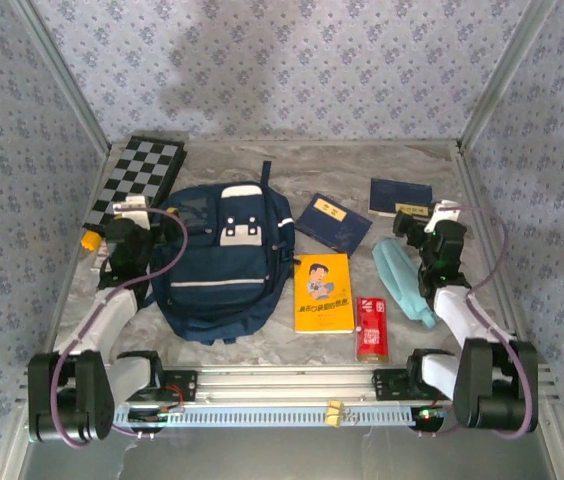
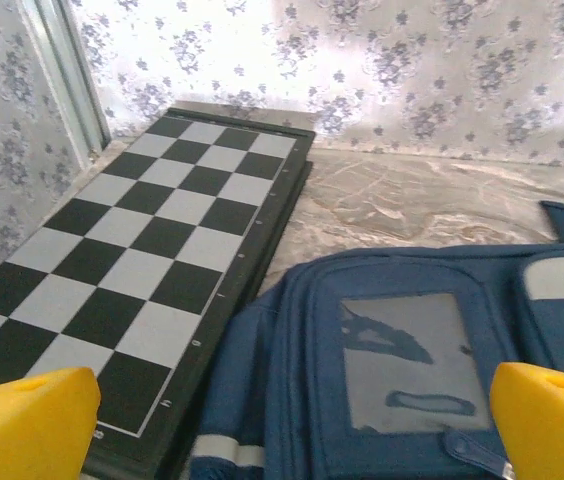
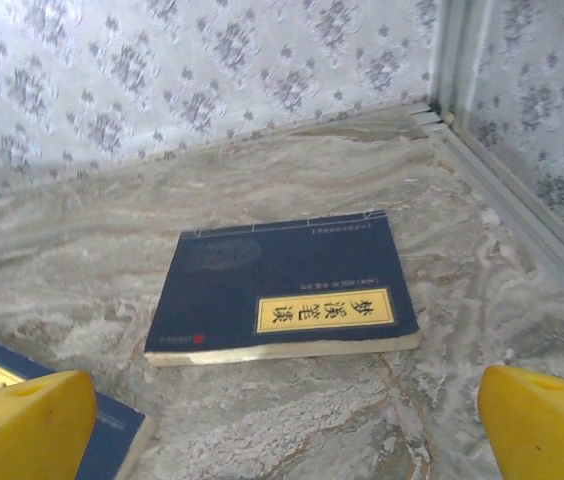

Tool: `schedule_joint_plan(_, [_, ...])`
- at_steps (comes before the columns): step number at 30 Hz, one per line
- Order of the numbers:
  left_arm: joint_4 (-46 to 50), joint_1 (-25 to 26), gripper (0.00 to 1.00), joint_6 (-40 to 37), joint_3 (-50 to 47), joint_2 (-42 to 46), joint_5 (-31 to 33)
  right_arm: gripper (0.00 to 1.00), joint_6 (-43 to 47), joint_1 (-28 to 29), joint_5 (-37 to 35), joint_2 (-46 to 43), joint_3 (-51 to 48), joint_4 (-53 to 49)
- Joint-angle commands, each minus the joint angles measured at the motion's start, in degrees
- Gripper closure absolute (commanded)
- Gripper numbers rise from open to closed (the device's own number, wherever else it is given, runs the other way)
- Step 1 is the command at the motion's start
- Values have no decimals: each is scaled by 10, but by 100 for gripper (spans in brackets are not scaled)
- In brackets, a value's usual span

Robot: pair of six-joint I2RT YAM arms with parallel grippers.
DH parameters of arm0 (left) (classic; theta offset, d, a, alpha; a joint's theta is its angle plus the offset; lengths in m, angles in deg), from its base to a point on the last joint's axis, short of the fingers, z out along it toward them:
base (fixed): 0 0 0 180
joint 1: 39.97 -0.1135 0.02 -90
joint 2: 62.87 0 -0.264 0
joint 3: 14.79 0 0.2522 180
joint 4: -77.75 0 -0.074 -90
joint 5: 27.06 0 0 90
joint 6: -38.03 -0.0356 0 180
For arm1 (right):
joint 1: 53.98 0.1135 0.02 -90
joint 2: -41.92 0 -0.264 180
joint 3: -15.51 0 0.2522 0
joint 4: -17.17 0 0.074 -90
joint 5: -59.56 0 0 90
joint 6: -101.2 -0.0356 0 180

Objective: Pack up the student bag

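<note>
- Navy bag (image 1: 220, 262) lies flat on the surface (image 1: 362, 165), left of centre, with its top toward the far wall. From above it looks shut.
- Early step, I'd say: packing isn't begun. The yellow book (image 1: 323, 292), red pack (image 1: 371, 328), teal pouch (image 1: 403, 278) and two booklets all lie loose to the bag's right.
- Left pincer (image 1: 120, 225) hangs spread wide over the bag's upper left corner, pinching nothing. Its wrist view puts the bag's window pocket (image 2: 402, 360) between the yellow fingers (image 2: 27, 420).
- Right pincer (image 1: 430, 222) is spread wide too and empty, looking down on the far booklet (image 3: 282, 290).
- Next move, my call: the bag's mouth needs opening first, which means finding a zip pull.
- Otherwise the right arm drops onto that booklet. It's thin and flat, so a finger must get under an edge.
- Edges: the chessboard (image 2: 132, 250) lies just beside the bag's left flank, apparently touching it, so the left arm has little room there.
- The far booklet sits near the right rail (image 3: 522, 230), leaving little space on that side.
- Open room: bare surface along the far wall, and a strip in front of the bag and the yellow book.
</note>
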State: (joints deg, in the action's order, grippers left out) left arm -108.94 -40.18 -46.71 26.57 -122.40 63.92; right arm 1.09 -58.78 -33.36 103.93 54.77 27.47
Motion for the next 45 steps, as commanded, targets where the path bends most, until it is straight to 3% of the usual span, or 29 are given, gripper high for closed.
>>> schedule_joint_plan(1, [85,3,0,46,19,50,-35,0,-52,-15,11,-47,32,-124])
schedule_joint_plan(5, [120,-3,0,176,18,112,-4,0,-152,-35,24,-79,15,-150])
schedule_joint_plan(9, [177,-8,0,268,2,162,70,0,-170,-40,61,-75,60,-256])
schedule_joint_plan(12, [223,-17,0,299,12,182,38,0,-162,-28,100,-76,77,-302])
schedule_joint_plan(17, [314,-16,0,318,48,178,-23,0,-153,66,35,-84,112,-384])
schedule_joint_plan(21, [378,0,0,324,74,174,-78,0,-180,128,45,-67,141,-432])
schedule_joint_plan(25, [454,43,0,330,92,170,-74,0,-207,209,42,-32,171,-459])
schedule_joint_plan(29, [516,73,0,332,99,159,-86,0,-240,299,23,30,218,-482])
schedule_joint_plan(35, [575,76,0,341,89,143,-122,0,-254,400,0,154,308,-508])
schedule_joint_plan(41, [576,77,0,366,60,148,-151,0,-269,446,-4,296,419,-536])
schedule_joint_plan(45, [577,78,0,385,43,158,-162,0,-286,448,-2,367,483,-546])
